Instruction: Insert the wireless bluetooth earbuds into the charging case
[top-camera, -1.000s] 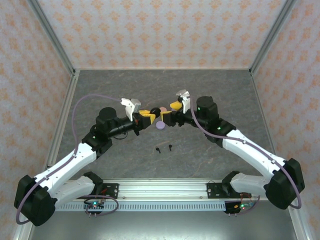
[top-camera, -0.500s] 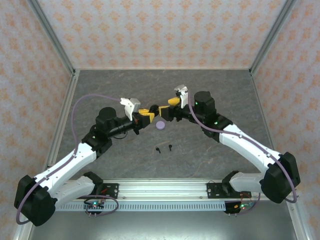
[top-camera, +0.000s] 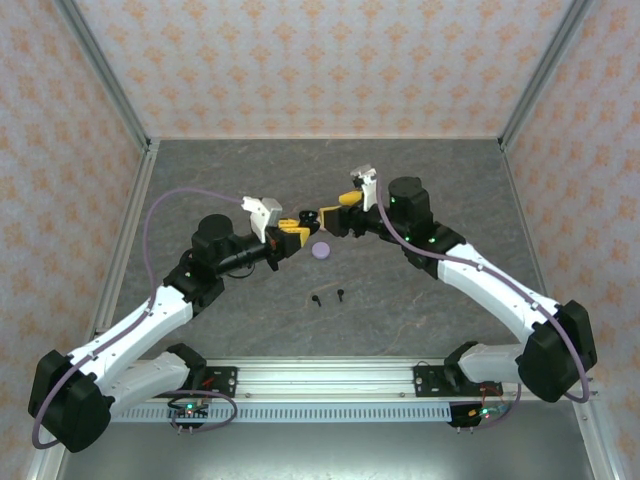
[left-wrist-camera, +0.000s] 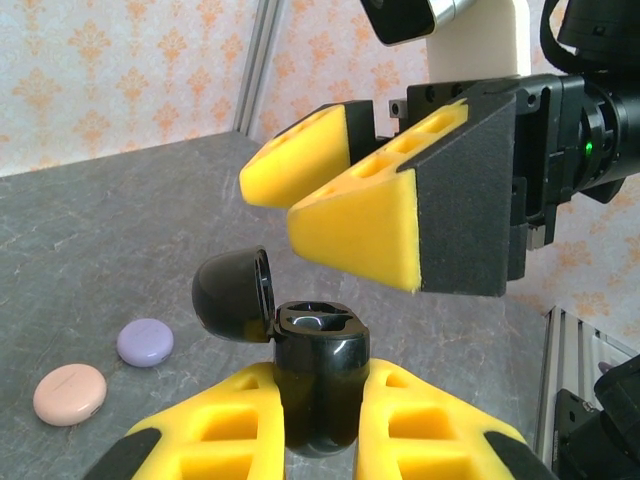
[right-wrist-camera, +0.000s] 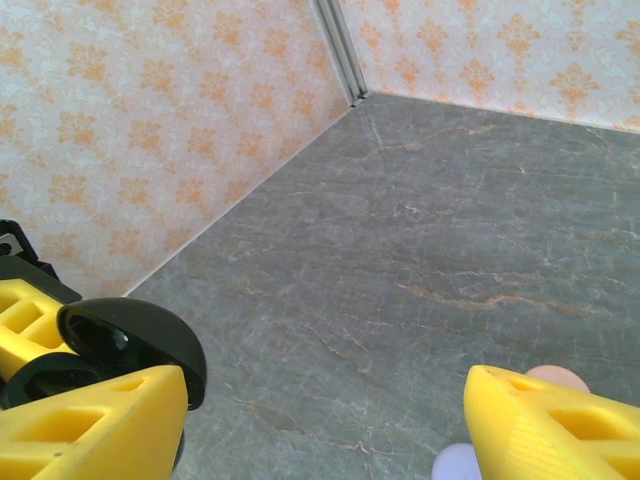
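My left gripper (left-wrist-camera: 320, 405) is shut on the black charging case (left-wrist-camera: 318, 385), held upright with its lid (left-wrist-camera: 232, 295) swung open to the left. Both sockets look empty. My right gripper (left-wrist-camera: 268, 198) hovers open just above and behind the case, and nothing lies between its fingers (right-wrist-camera: 90, 420). From above, the left gripper (top-camera: 291, 233) and the right gripper (top-camera: 326, 219) nearly meet mid-table. Two black wireless bluetooth earbuds (top-camera: 317, 299) (top-camera: 342, 294) lie on the table nearer the arm bases.
A round lilac case (top-camera: 321, 250) lies shut just below the grippers, also seen from the left wrist (left-wrist-camera: 145, 342). Beside it lies a round pink case (left-wrist-camera: 69, 393). Patterned walls enclose the grey table (top-camera: 420, 180) on three sides.
My right gripper has moved slightly back, closing in over the case in my left gripper. The left arm, the earbuds and the lilac case have not moved.
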